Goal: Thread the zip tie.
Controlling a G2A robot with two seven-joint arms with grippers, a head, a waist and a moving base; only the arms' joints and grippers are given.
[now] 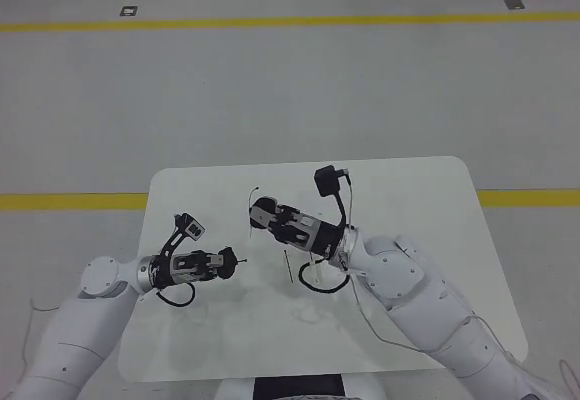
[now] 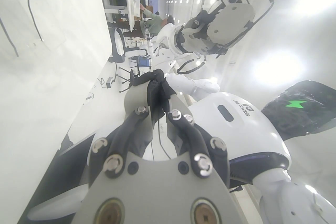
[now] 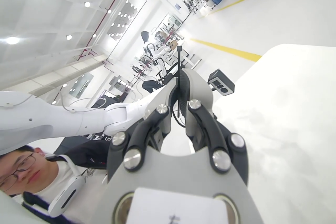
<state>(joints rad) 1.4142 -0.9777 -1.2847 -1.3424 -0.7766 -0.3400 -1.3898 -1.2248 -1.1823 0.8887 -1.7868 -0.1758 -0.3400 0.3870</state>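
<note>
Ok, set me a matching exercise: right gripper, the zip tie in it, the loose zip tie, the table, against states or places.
1 right gripper; 2 held zip tie; 3 loose zip tie; 4 table.
A lying flat on the table; B white, rounded corners; C shut on a strap; D head poking out beyond the gripper.
Pairs: 1-C, 2-D, 3-A, 4-B.

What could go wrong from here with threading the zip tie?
1. The right gripper pinches the zip tie along its strap, leaving the head out on a thin, bending length; it may flex away when pushed.
2. The left gripper is shut on a zip tie of its own; bringing the two ties together, it could miss.
3. A spare tie lies on the table near the right gripper and might get swept.
</note>
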